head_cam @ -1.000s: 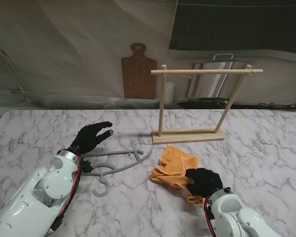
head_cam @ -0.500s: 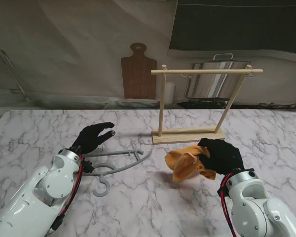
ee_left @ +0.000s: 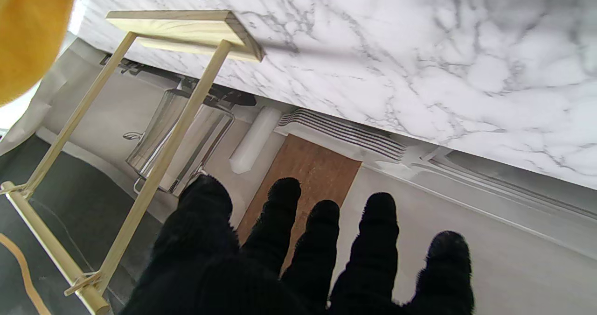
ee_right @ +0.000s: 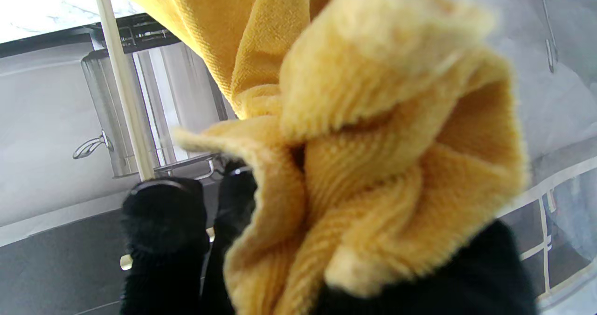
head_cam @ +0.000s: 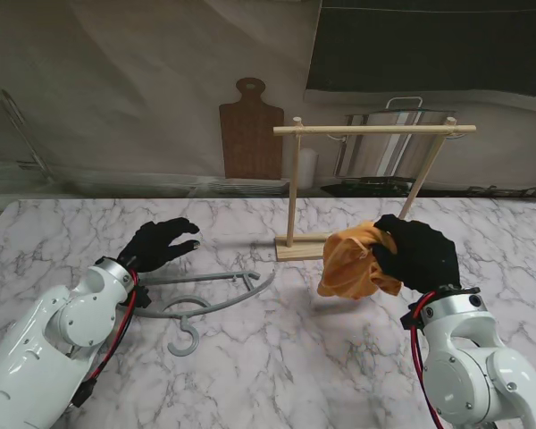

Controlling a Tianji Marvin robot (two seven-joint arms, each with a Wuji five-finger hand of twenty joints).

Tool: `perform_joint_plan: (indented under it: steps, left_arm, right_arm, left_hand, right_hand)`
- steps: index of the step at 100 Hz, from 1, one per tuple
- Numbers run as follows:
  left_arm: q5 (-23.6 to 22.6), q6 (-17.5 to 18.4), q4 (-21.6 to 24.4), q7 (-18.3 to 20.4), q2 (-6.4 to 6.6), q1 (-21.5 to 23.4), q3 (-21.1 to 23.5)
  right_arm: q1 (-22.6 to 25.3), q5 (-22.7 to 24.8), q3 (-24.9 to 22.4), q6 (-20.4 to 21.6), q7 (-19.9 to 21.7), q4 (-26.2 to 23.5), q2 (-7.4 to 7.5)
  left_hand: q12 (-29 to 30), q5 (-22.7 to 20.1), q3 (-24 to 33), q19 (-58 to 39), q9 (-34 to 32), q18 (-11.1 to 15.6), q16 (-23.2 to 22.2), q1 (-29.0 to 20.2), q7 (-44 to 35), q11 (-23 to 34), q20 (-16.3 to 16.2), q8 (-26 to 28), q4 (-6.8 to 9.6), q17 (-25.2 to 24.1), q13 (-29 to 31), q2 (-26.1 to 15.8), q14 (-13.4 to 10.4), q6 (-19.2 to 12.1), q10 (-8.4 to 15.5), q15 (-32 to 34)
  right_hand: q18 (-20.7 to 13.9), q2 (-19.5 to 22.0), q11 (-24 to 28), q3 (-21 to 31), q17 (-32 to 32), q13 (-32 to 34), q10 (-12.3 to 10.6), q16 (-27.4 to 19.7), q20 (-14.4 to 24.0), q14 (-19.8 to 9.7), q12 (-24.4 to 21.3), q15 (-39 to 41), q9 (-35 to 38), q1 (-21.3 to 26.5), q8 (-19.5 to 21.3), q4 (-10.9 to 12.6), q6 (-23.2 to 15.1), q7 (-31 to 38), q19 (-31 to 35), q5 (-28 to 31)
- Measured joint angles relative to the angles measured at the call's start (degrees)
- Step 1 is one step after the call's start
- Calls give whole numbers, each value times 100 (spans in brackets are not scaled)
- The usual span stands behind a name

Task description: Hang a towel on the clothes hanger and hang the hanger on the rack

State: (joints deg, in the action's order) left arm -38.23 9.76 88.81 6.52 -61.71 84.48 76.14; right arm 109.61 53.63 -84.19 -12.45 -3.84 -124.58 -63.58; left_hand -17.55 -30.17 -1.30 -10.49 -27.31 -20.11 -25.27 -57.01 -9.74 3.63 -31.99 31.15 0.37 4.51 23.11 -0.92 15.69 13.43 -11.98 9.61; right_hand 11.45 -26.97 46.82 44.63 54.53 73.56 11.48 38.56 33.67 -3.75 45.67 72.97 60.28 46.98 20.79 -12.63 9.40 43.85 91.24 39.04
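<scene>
- The right robot hand (head_cam: pixel 417 253) is closed around a bunched orange towel (head_cam: pixel 351 262), holding it clear of the tabletop (head_cam: pixel 277 357) — the cloth hangs in loose folds on the hand's left side.
- In the right wrist view the towel (ee_right: pixel 354 156) fills most of the picture, with black fingers (ee_right: pixel 163 221) curled beside it.
- The lifted towel sits just in front of the wooden rack (head_cam: pixel 375 188), level with the rack's base and overlapping its right post in the stand view.
- The left robot hand (head_cam: pixel 158 243) holds nothing; its fingers are spread and it hovers over the marble, just beyond the far end of the grey clothes hanger (head_cam: pixel 205 299).
- The left wrist view shows those fingers (ee_left: pixel 280 221) apart, touching nothing.
- The hanger lies flat near the middle-left of the tabletop, its hook pointing toward the near edge — its right end close to the left end of the rack's base.
- The rack stands upright toward the far edge, right of centre, its top bar bare.
- Behind the far edge lean a brown cutting board (head_cam: pixel 250 130) and a steel pot (head_cam: pixel 389 143).
</scene>
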Motion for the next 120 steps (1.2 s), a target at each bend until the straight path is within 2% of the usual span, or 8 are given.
perform_joint_plan:
  steps: [25, 42, 50, 56, 64, 80, 104, 120]
  left_arm:
    - [-741, 312, -114, 313, 100, 118, 403]
    - [-1052, 700, -119, 506, 181, 264, 772]
    - [-1209, 1068, -159, 621, 231, 294, 937]
    - [-1196, 1218, -206, 749, 279, 294, 1001]
    - [-1133, 1283, -261, 973, 336, 294, 1067]
    - [-1126, 1434, -364, 1217, 428, 296, 1122]
    - [-1482, 1679, -546, 1346, 529, 264, 993]
    - [-1746, 1786, -643, 1443, 575, 190, 832]
  right_arm:
    - [122, -75, 15, -93, -221, 109, -25]
    - [171, -125, 8, -137, -375, 132, -53]
    - [172, -131, 24, -188, -420, 137, -59]
    - [172, -130, 39, -229, -427, 137, -61]
    - [172, -118, 57, -265, -427, 137, -63]
    - [167, -112, 103, -312, -439, 143, -65]
    - [156, -118, 158, -382, -423, 165, -65]
    - [157, -125, 189, -455, -420, 169, -66]
  left_hand:
    - [704, 185, 0, 0, 1030, 148, 350, 5, 100, -323, 101, -152, 0, 129, -429, -1, -75, -78, 68, -214]
    - [1277, 1317, -52, 0, 1994, 661, 643, 378, 704, -486, 454, -797, 0, 64, -965, -68, -99, -165, 52, -348]
    - [1555, 1898, -37, -1, 2117, 1044, 766, 1096, 933, -508, 682, -1224, 0, 47, -1253, -70, -177, -114, 48, -412]
    - [1580, 2042, -38, -3, 2119, 1198, 878, 1509, 1018, -508, 836, -1625, 0, -18, -1407, -53, -234, -53, 48, -474]
    - [1613, 2059, -9, -3, 2119, 1395, 1036, 1962, 1085, -508, 1087, -2289, 0, -152, -1595, 209, -374, 7, 52, -557]
    - [1618, 2100, -2, -3, 2119, 1535, 1388, 2172, 1169, -508, 1312, -3004, -19, -295, -1828, 821, -582, 39, 65, -719]
    - [1621, 2100, 1, -3, 2119, 1540, 1457, 2164, 1186, -508, 1367, -3071, -55, -297, -1837, 1466, -586, 56, 66, -723]
    - [1621, 2100, 2, -3, 2119, 1587, 1465, 1938, 1186, -508, 1386, -3075, -56, -297, -1837, 1585, -587, 391, 35, -704]
  right_hand:
    - [1, 37, 29, -45, 0, 54, -4, 6, 0, -1, -1, 61, 60, 1, -61, 0, 0, 41, 53, 2]
    - [2, 38, 51, -72, 0, 56, -8, 7, 0, -1, -1, 90, 61, 2, -65, 1, -1, 44, 58, 2]
    - [5, 40, 55, -79, 0, 56, -9, 7, 0, -1, -1, 91, 61, 3, -68, 1, -1, 44, 58, 2]
    - [7, 40, 58, -80, 0, 57, -9, 7, 0, -1, -1, 103, 61, 3, -68, 1, -1, 44, 58, 2]
    - [8, 42, 66, -82, 0, 57, -9, 7, 0, -1, -1, 121, 61, 4, -68, 1, -1, 44, 58, 2]
    - [10, 42, 73, -83, 0, 57, -10, 8, 0, -1, -1, 129, 61, 4, -78, 1, -1, 44, 58, 2]
    - [11, 87, 80, -96, 0, 58, -12, 8, 0, -1, -1, 133, 62, 4, -125, 1, -1, 46, 59, 2]
    - [12, 89, 88, -114, -2, 58, -23, 10, 0, -1, -1, 135, 62, 4, -127, 2, -1, 46, 59, 2]
